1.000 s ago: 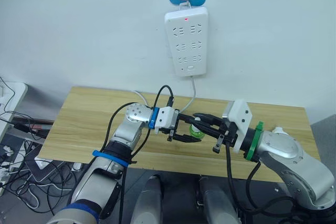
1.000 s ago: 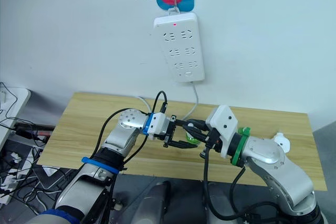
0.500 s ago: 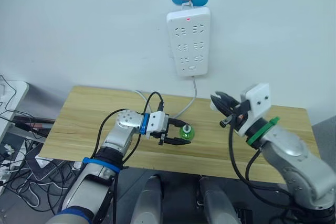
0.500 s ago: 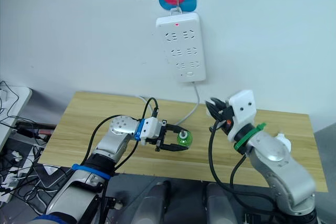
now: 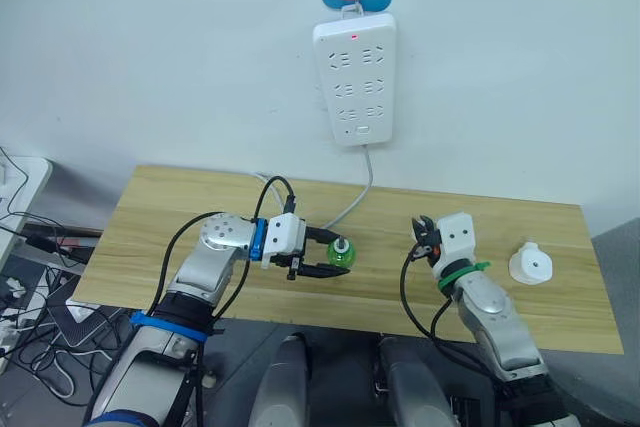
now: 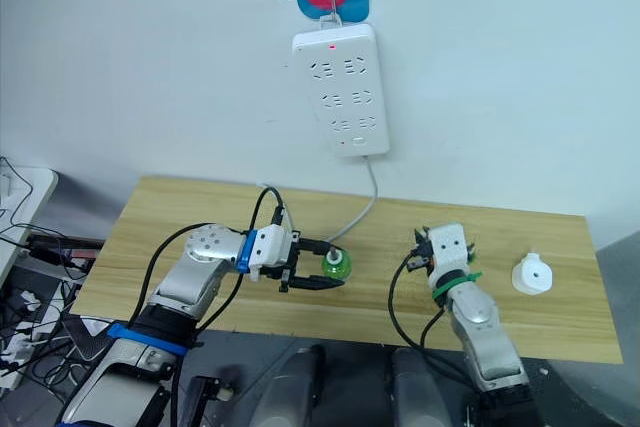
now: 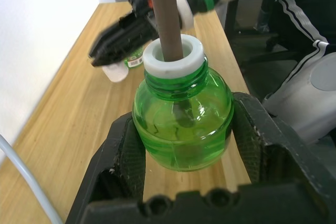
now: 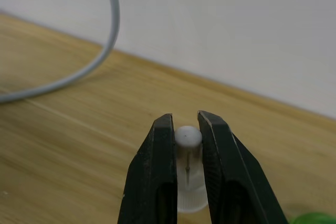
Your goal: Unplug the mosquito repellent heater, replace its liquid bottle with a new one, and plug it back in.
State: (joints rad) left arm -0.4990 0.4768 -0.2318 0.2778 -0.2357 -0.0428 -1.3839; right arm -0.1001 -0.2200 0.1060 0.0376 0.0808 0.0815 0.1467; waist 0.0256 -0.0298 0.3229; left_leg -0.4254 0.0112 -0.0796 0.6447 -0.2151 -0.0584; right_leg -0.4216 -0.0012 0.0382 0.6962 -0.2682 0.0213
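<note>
Bottle and cap held, heater set aside.
Your left tool [image 7: 184,182] clamped the green bottle [image 7: 181,123], liquid and wick [image 7: 165,17] inside; your right tool [image 8: 185,129] pinched a white cap [image 8: 188,138]; the heater [image 5: 530,264] lay unplugged on the surface [image 5: 150,217].

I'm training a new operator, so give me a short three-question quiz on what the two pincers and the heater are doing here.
1. True or false: the small white rounded plastic heater is plugged into the long white wall power strip.
2. The left pincer grips: A) green plastic bottle with brown wick; B) grey cable; C) heater.
3. Fill in: the right pincer is shut on a small white ____.
Key: 1 false; 2 A; 3 cap.
</note>
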